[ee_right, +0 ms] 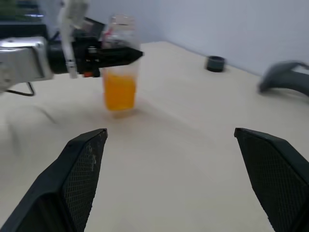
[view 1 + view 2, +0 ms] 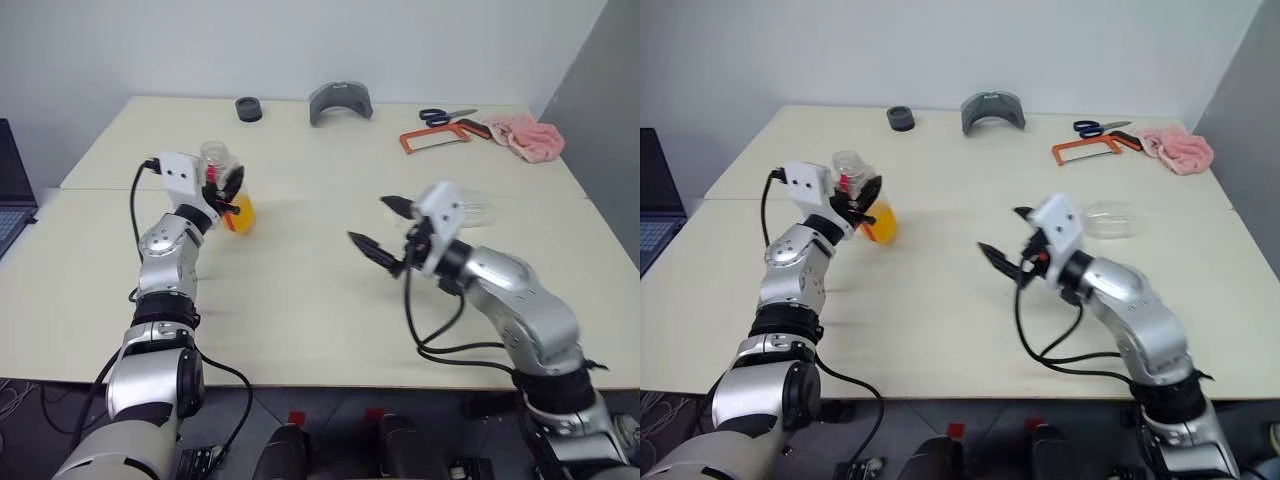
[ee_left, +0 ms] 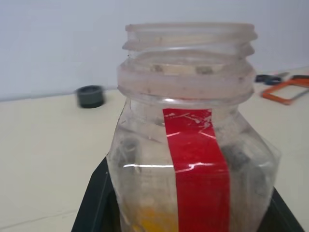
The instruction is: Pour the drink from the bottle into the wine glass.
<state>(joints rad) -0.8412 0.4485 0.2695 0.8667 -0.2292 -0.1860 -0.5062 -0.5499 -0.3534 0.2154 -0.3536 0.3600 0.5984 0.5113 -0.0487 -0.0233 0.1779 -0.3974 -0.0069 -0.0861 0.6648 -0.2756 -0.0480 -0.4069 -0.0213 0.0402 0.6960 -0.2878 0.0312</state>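
Left wrist view: left gripper [image 2: 222, 187] clamps uncapped bottle [image 3: 188, 145], drink [image 1: 119, 91] inside. Right gripper [image 2: 388, 232] spread wide, empty. Wine glass [image 2: 1110, 220] behind it looks empty; pouring left.

Two robot arms over a big table

The left gripper [image 2: 226, 186] is closed on the bottle [image 2: 226, 180], which has orange drink [image 2: 240, 215] at its bottom. The right gripper [image 2: 383, 230] is open wide and holds nothing. A clear wine glass [image 2: 472, 211] shows just behind it, partly hidden. At the back of the table [image 2: 300, 300] are a small black cap [image 2: 248, 109], a grey curved thing [image 2: 340, 102], scissors [image 2: 445, 116], an orange saw [image 2: 440, 136] and a pink cloth [image 2: 525, 136].
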